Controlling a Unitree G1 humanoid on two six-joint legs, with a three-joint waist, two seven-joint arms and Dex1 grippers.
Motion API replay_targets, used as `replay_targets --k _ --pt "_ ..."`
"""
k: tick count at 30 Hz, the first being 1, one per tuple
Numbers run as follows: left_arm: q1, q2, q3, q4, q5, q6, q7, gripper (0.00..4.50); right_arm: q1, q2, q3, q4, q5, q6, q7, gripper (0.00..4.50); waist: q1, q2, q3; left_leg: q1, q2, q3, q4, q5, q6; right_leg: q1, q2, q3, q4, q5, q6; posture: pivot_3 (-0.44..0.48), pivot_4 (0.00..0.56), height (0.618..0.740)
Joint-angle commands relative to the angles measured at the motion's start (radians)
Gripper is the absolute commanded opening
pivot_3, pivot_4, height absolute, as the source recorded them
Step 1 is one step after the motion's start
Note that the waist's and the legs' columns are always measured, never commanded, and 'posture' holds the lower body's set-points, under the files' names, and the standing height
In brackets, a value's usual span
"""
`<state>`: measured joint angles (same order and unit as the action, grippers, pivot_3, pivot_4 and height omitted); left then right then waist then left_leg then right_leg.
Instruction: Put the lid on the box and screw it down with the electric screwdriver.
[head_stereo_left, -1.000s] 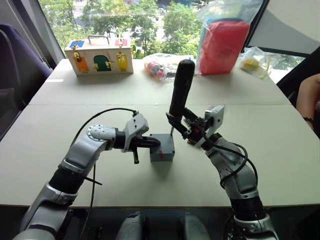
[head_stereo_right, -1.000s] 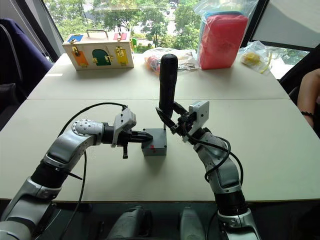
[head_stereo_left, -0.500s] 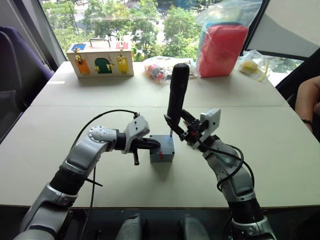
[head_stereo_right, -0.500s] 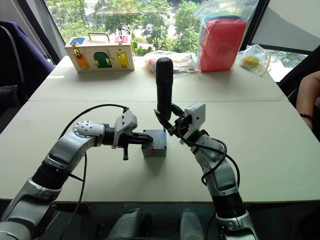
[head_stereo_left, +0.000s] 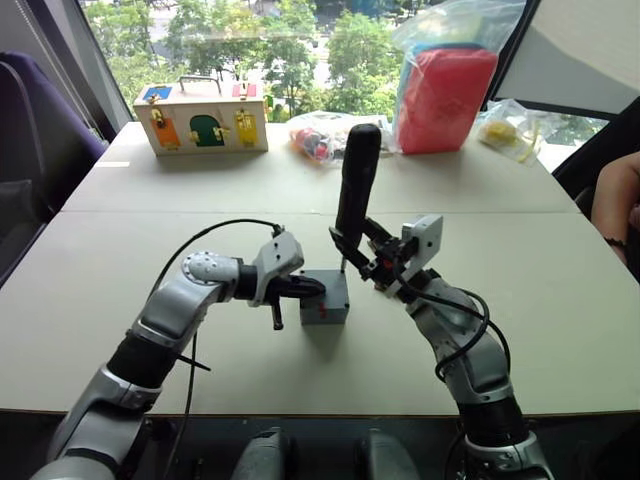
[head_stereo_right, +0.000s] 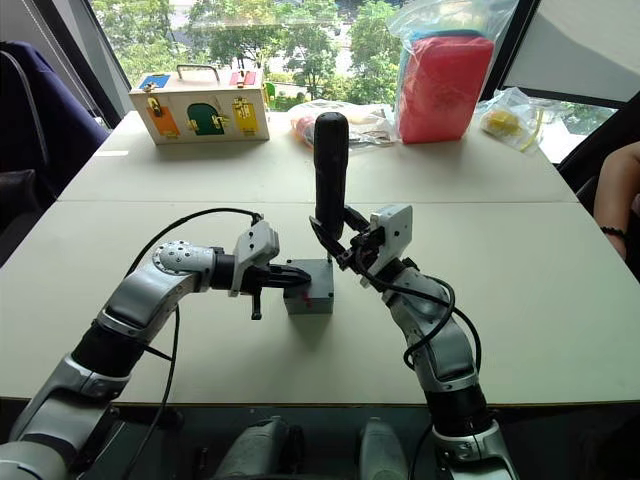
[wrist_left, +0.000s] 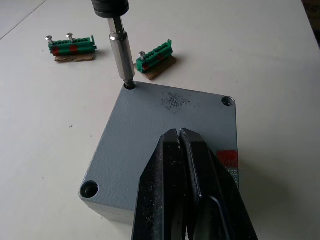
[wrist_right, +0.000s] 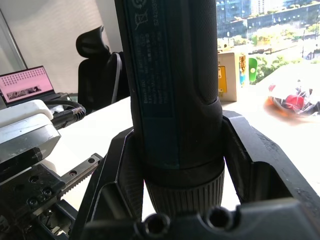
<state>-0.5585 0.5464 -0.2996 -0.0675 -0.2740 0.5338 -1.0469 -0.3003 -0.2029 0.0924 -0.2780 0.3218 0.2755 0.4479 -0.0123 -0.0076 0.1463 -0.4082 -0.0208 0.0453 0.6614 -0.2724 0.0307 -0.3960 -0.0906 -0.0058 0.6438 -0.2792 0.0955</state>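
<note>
Now the right gripper (head_stereo_right: 345, 243), clamped on the electric screwdriver (head_stereo_right: 331, 170), has brought its bit down into a far corner hole of the lid (wrist_left: 165, 130) on the box (head_stereo_right: 309, 286), so driving can begin, while the left gripper (wrist_left: 186, 165), fingers pressed together, steadies the lid.

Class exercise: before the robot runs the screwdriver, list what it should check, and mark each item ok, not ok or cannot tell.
1. Lid seated flush on the box: ok.
2. Screwdriver bit in a corner hole: ok.
3. Screwdriver upright: ok, slight lean.
4. Right gripper clamped on the screwdriver: ok.
5. Left gripper shut, pressing on the lid: ok.
6. Screw present in that hole: cannot tell.
</note>
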Motion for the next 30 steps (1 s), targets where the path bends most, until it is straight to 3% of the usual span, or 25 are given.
replay_targets --k 1,8,11,14,21,25,30 --pt "0.005 0.005 -0.028 0.030 0.025 0.004 -0.015 0.00 -0.101 -0.029 -0.086 -0.134 0.092 0.090 -0.025 1.85 0.001 0.001 0.001 -0.001 0.000 0.000 0.000 0.000 0.000 -0.001 0.000 0.000 0.000 0.000 0.000 0.000 0.150 0.740" --pt "0.000 0.000 -0.010 0.057 0.024 -0.013 -0.022 0.00 -0.287 -0.020 -0.261 -0.204 0.308 0.445 -0.244 1.85 -0.001 0.002 0.001 -0.003 0.000 0.000 -0.001 0.000 0.000 -0.004 -0.001 0.000 0.000 0.001 0.002 0.000 0.150 0.740" --pt "-0.015 -0.022 0.023 0.061 0.012 -0.023 0.004 0.00 -0.342 -0.028 -0.335 -0.164 0.428 0.673 -0.337 1.85 -0.001 0.002 0.001 -0.003 0.000 0.000 -0.001 0.000 0.000 -0.004 -0.001 0.000 0.000 0.001 0.002 0.000 0.150 0.740" --pt "-0.043 -0.032 0.053 0.028 -0.016 0.004 0.008 0.00 -0.392 -0.044 -0.426 -0.134 0.513 0.773 -0.405 1.85 -0.001 0.002 0.002 -0.004 -0.001 0.000 -0.002 0.000 0.000 -0.005 -0.002 0.000 0.000 0.000 0.000 0.000 0.150 0.740" --pt "-0.110 0.065 0.066 -0.094 -0.077 0.045 -0.113 0.00 -0.469 -0.321 -0.556 0.022 0.642 1.294 -0.408 1.85 -0.002 0.005 0.004 -0.026 -0.002 0.001 0.000 0.004 -0.005 -0.027 -0.002 -0.001 0.003 0.002 0.003 0.000 0.150 0.740" --pt "-0.133 0.122 0.052 -0.137 -0.093 0.041 -0.192 0.00 -0.370 -0.507 -0.509 0.127 0.770 1.339 -0.405 1.85 -0.001 0.006 0.004 -0.027 -0.002 0.001 0.000 0.002 0.000 -0.026 -0.002 -0.001 0.002 0.002 0.003 0.000 0.150 0.740" --pt "-0.130 0.152 0.031 -0.162 -0.097 0.031 -0.248 0.00 -0.272 -0.643 -0.463 0.283 0.943 1.339 -0.484 1.85 -0.006 0.006 0.006 -0.027 -0.002 0.003 0.003 0.002 0.002 -0.026 -0.001 -0.001 0.003 0.002 0.003 0.000 0.150 0.740"
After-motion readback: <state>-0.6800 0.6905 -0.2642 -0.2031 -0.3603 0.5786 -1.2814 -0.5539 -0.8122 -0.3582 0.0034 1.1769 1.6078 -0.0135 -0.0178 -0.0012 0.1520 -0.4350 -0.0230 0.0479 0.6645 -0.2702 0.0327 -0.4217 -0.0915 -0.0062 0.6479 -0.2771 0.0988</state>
